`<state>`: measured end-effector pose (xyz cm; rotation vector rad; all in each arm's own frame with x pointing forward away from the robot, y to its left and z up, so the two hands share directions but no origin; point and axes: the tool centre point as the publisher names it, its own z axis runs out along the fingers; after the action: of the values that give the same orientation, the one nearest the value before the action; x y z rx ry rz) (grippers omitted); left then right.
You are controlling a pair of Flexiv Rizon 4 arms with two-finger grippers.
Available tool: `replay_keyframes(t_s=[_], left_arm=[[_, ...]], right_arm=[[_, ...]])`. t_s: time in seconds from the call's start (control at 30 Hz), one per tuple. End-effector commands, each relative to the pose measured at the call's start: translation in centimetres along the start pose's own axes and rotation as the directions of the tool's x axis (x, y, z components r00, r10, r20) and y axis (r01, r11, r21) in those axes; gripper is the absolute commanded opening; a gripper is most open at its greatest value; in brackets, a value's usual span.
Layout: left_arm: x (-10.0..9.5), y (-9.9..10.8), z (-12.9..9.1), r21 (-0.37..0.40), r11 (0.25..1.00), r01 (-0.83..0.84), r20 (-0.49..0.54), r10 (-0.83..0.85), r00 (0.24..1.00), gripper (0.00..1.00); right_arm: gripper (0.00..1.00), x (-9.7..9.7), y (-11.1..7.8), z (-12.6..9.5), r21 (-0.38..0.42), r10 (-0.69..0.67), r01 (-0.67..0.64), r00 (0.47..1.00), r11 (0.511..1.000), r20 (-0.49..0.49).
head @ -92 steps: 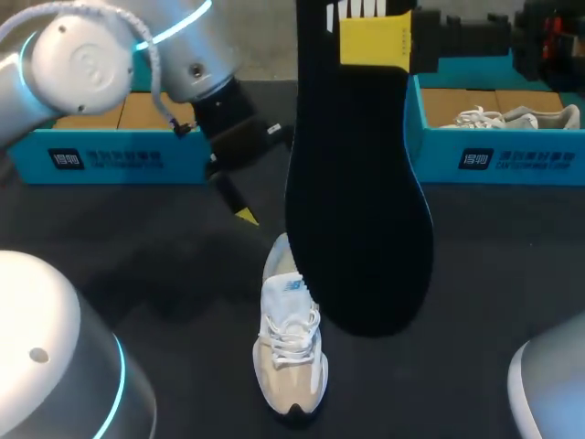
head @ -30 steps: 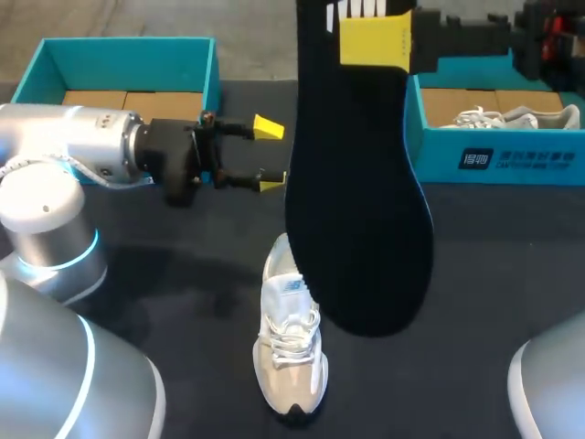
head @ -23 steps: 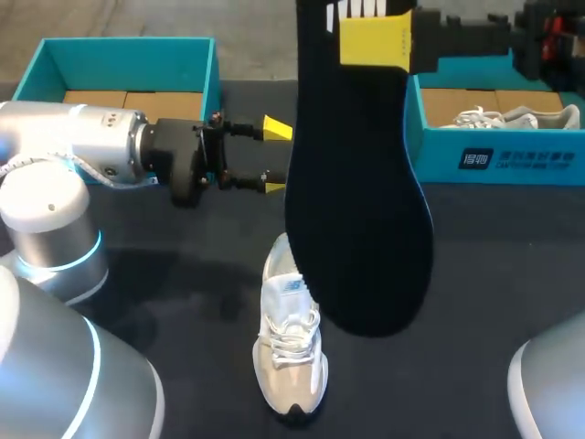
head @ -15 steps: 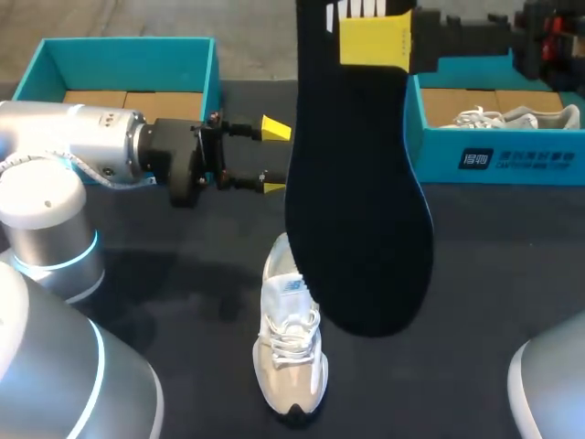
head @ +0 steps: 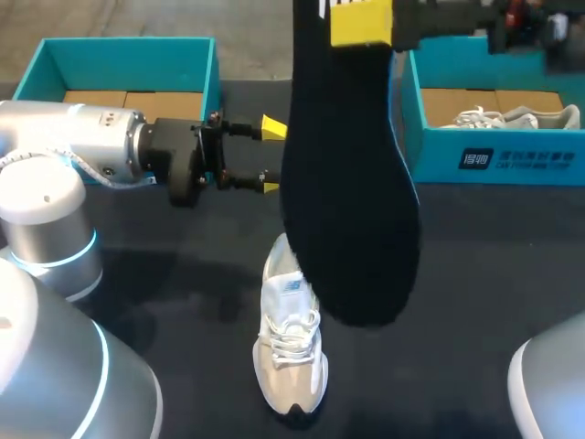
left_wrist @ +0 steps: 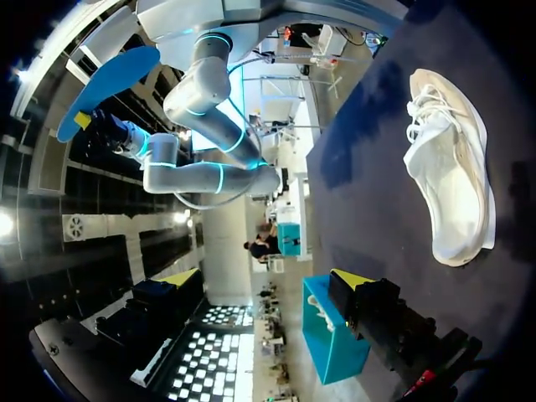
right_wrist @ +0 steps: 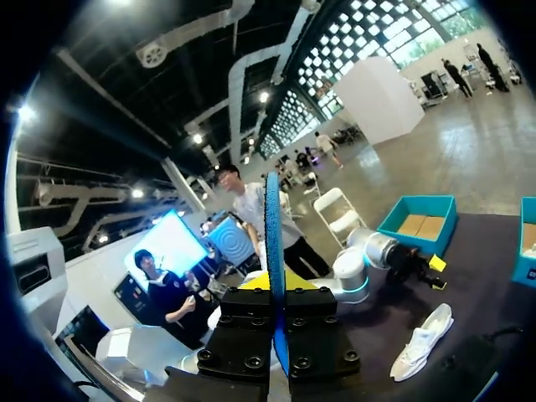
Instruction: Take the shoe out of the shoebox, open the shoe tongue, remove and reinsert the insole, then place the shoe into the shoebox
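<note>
Insole [head: 347,183] hangs high over the table, pinched at its 12 o'clock end by the right gripper [head: 361,23], which is clamped tight on it. Down below, the shoe [head: 292,352] lies on the table, toe to 6 o'clock. At the shoe's 11 o'clock the left gripper [head: 271,155] hovers, fingers spread, empty. At 2 o'clock sits a shoebox [head: 475,160].

robot lab: arms [head: 91,151] at black table [head: 494,274].

The left arm [head: 87,146] extends level from the left side. Its gripper [head: 270,155] points toward the middle, fingers spread apart. The right arm [head: 457,20] enters high from the right, and its gripper [head: 358,23] is clamped on the insole [head: 352,183].
</note>
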<state>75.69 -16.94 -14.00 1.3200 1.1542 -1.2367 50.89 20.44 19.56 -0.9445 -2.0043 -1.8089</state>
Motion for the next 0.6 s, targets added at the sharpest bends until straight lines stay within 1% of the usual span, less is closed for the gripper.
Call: replay_keyframes(t_s=[0.03, 0.1, 0.13, 0.17, 0.2, 0.3, 0.33, 0.37, 0.47, 0.53, 0.6], left_arm=[[0.1, -0.1, 0.1, -0.004, 1.0, -0.002, 0.001, 0.002, 1.0, 1.0], [0.1, -0.1, 0.1, -0.004, 1.0, -0.002, 0.001, 0.002, 1.0, 1.0], [0.1, -0.1, 0.1, -0.004, 1.0, -0.002, 0.001, 0.002, 1.0, 1.0], [0.1, -0.1, 0.1, -0.004, 1.0, -0.002, 0.001, 0.002, 1.0, 1.0], [0.1, -0.1, 0.1, -0.004, 1.0, -0.002, 0.001, 0.002, 1.0, 1.0], [0.1, -0.1, 0.1, -0.004, 1.0, -0.002, 0.001, 0.002, 1.0, 1.0], [0.1, -0.1, 0.1, -0.004, 1.0, -0.002, 0.001, 0.002, 1.0, 1.0], [0.1, -0.1, 0.1, -0.004, 1.0, -0.002, 0.001, 0.002, 1.0, 1.0], [0.1, -0.1, 0.1, -0.004, 1.0, -0.002, 0.001, 0.002, 1.0, 1.0], [0.1, -0.1, 0.1, -0.004, 1.0, -0.002, 0.001, 0.002, 1.0, 1.0], [0.1, -0.1, 0.1, -0.004, 1.0, -0.002, 0.001, 0.002, 1.0, 1.0]], right_arm=[[0.0, -5.6, 0.8, 1.0, 0.019, 0.007, -0.005, 0.993, 1.0, -0.121], [0.0, -6.9, 1.0, 1.2, 0.046, 0.02, -0.015, 0.994, 0.999, -0.109], [0.0, -6.9, 1.0, 1.2, 0.046, 0.02, -0.015, 0.994, 0.999, -0.109], [0.0, -8.0, 1.2, 1.4, 0.048, 0.03, -0.025, 0.992, 0.999, -0.12], [0.0, -8.6, 1.2, 1.4, 0.061, 0.037, -0.03, 0.992, 0.998, -0.12], [0.0, -10.2, 1.2, 1.2, 0.072, 0.066, -0.057, 0.988, 0.996, -0.141], [0.0, -10.2, 1.2, 1.2, 0.072, 0.066, -0.057, 0.988, 0.996, -0.141], [0.0, -11.2, 1.1, 1.0, 0.085, 0.093, -0.081, 0.986, 0.993, -0.141], [0.0, -12.7, 1.0, 0.7, 0.096, 0.12, -0.108, 0.984, 0.99, -0.133], [0.0, -13.5, 0.7, 0.7, 0.102, 0.131, -0.116, 0.98, 0.988, -0.152], [0.0, -13.5, 0.7, 0.7, 0.102, 0.131, -0.116, 0.98, 0.988, -0.152]])
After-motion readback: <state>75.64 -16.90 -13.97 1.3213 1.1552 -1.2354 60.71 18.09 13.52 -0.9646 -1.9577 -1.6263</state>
